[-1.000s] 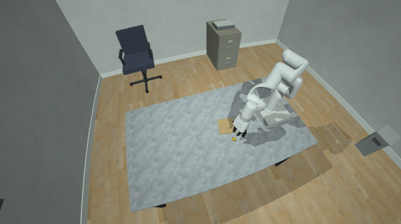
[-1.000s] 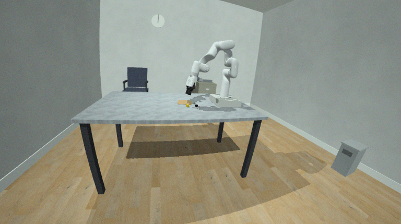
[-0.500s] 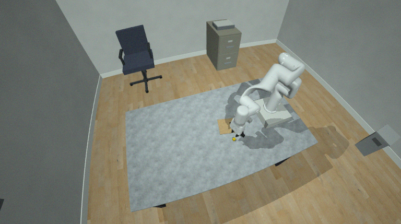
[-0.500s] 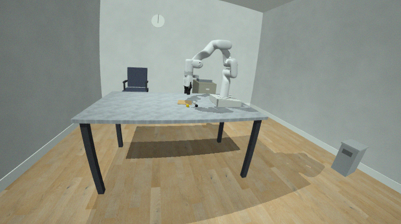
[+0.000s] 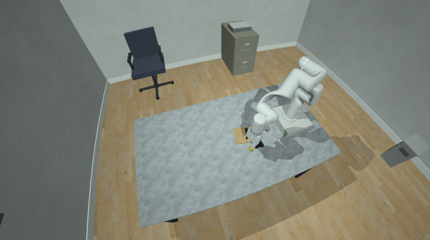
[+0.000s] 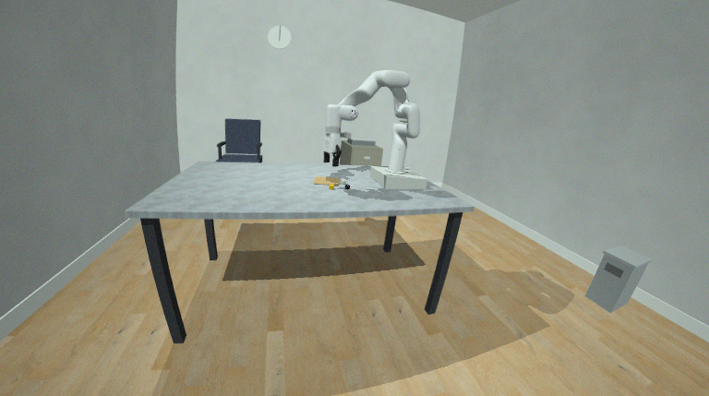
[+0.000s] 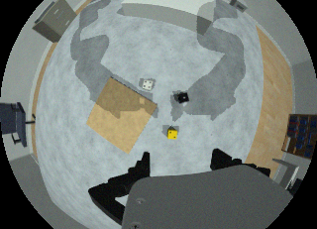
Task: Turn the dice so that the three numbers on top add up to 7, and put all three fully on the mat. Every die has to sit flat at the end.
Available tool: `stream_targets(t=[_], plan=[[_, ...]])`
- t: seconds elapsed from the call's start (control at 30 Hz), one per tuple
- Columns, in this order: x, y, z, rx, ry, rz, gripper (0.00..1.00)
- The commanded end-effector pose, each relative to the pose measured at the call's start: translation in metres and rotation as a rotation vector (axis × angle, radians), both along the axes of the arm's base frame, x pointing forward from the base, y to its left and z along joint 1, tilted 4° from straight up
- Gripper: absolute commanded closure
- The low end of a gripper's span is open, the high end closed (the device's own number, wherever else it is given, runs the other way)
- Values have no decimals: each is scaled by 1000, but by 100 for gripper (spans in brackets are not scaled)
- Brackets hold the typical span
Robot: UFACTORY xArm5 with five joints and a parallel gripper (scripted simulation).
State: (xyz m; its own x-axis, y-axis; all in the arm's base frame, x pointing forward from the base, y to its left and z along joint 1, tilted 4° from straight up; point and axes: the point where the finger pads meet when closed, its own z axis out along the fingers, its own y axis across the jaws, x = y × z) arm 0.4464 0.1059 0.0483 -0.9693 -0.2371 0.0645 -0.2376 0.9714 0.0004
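Note:
My gripper [image 5: 251,142] [image 6: 331,161] [image 7: 182,161] is open and empty, pointing down high above the table. A white die [image 6: 343,182] [image 7: 148,84] lies on the table just off the mat's edge and seems to show four pips on top. A black die [image 6: 347,186] [image 7: 183,97] lies in the wrist view to the right of the white one; its pips are too small to read. A yellow die [image 5: 251,149] [image 6: 331,186] [image 7: 172,134] lies nearest the fingers in the wrist view, apparently two pips up. The tan mat [image 5: 239,136] [image 6: 319,181] [image 7: 119,132] bears no die.
The robot's pale base block [image 5: 294,123] [image 6: 402,180] [image 7: 163,13] stands on the table beyond the dice in the wrist view. Arm shadows fall across part of the mat and around the black die. A chair [image 5: 145,63] and a cabinet [image 5: 241,50] stand on the floor.

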Motion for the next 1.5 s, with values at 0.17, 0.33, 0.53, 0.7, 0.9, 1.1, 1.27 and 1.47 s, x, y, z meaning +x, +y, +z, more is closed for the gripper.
stream_targets(t=[0.17, 0.33, 0.53, 0.7, 0.9, 1.1, 1.27, 1.47], plan=[[-1, 0, -5, 15, 0, 236, 0], [-2, 0, -9, 24, 2, 386, 0], [-4, 0, -13, 33, 4, 535, 0], [-5, 0, -17, 43, 6, 692, 0], [-7, 0, -22, 54, 9, 865, 0], [-9, -1, -26, 64, 12, 1031, 0], [-11, -1, -30, 73, 14, 1186, 0], [-13, -1, -34, 84, 17, 1367, 0]])
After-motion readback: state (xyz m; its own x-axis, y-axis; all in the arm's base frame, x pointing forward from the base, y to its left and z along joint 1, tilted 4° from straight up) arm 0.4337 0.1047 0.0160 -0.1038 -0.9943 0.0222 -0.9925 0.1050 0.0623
